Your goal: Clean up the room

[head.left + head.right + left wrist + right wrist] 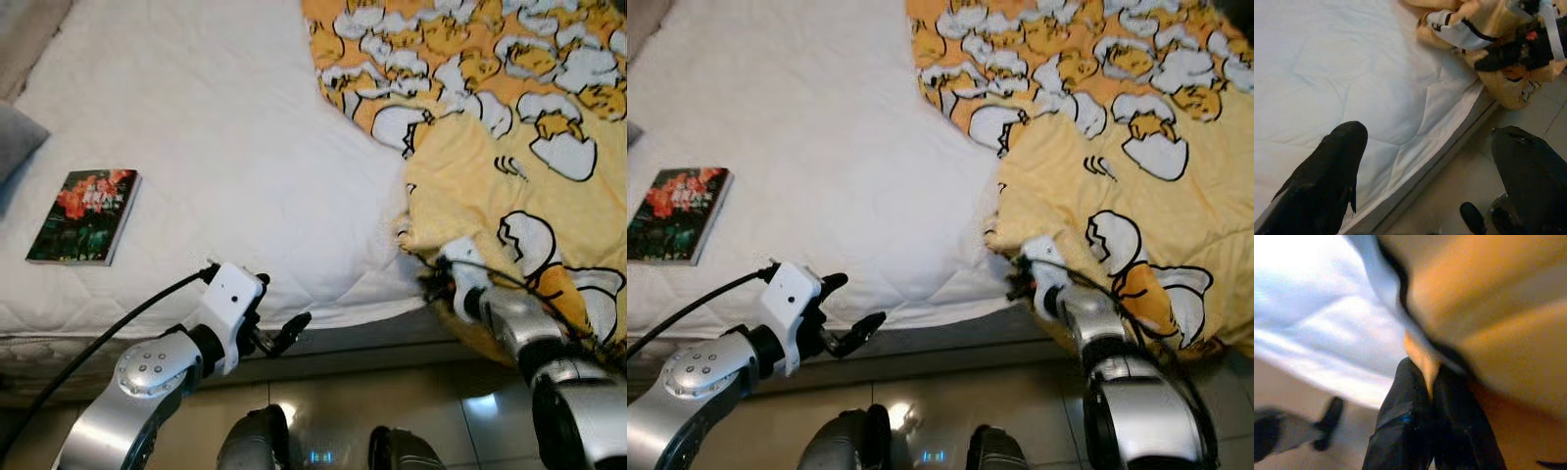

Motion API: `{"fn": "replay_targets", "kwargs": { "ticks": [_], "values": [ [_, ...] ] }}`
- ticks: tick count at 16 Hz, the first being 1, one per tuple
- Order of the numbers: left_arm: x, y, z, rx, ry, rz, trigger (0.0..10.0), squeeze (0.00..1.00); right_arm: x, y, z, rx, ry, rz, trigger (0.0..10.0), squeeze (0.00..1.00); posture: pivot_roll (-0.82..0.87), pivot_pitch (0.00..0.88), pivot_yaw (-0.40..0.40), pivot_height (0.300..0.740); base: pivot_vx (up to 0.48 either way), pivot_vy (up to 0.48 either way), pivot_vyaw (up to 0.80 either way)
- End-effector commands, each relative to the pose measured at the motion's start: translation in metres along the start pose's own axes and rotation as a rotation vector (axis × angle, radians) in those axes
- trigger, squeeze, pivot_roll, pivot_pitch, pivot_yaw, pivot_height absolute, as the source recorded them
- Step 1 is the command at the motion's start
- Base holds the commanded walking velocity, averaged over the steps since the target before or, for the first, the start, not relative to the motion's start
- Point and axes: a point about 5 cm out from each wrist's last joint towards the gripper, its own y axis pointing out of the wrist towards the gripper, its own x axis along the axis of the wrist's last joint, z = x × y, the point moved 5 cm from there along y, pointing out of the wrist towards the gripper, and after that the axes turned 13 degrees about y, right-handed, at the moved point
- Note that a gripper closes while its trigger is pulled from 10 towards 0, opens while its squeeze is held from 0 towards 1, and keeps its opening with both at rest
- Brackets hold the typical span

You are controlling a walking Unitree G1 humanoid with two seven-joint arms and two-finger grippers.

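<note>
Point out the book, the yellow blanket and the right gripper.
book [84, 216]: left eye view, middle of cover.
yellow blanket [509, 176]: left eye view, middle of fabric.
right gripper [1426, 382]: right wrist view, between fingertips, pinching blanket edge.

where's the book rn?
The dark paperback book with red flowers on its cover lies flat on the white quilted mattress, at the robot's far left, near the bed's front edge.

book [84, 215] left on bed [235, 147], blanket [519, 147] right
</note>
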Motion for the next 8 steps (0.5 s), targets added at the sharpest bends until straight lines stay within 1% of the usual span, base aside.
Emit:
{"fn": "replay_targets", "kwargs": {
  "ticks": [1,2,3,5,7,8],
  "values": [
    [-0.003,0.0,-0.002,-0.002,0.002,0.008,10.0,1.0,0.002,0.0,0.01,0.082,-0.009,-0.015,0.0,0.0,0.03,0.095,0.042,0.74,0.0,0.0,0.0],
    [-0.003,-0.001,-0.006,-0.011,0.001,0.006,10.0,1.0,-0.007,-0.005,0.029,0.253,-0.027,0.008,0.0,0.0,0.03,0.094,0.045,0.74,0.0,0.0,0.0],
    [-0.003,-0.001,-0.007,-0.015,0.0,0.005,10.0,1.0,-0.013,-0.008,0.037,0.318,-0.038,0.028,0.0,0.0,0.02,0.093,0.05,0.74,0.0,0.0,0.0],
    [-0.004,-0.001,-0.009,-0.021,-0.001,0.003,10.0,1.0,-0.032,-0.021,0.064,0.503,-0.068,0.095,0.0,0.0,0.02,0.085,0.052,0.74,0.0,0.0,0.0],
    [-0.003,0.0,-0.009,-0.023,0.002,-0.001,10.0,1.0,-0.053,-0.039,0.088,0.663,-0.095,0.183,0.0,0.0,0.02,0.076,0.046,0.74,0.0,0.0,0.0],
    [-0.003,0.0,-0.01,-0.024,0.003,-0.001,10.0,1.0,-0.062,-0.045,0.092,0.691,-0.107,0.228,0.0,0.0,0.02,0.076,0.046,0.74,0.0,0.0,0.0]
  ]
}}
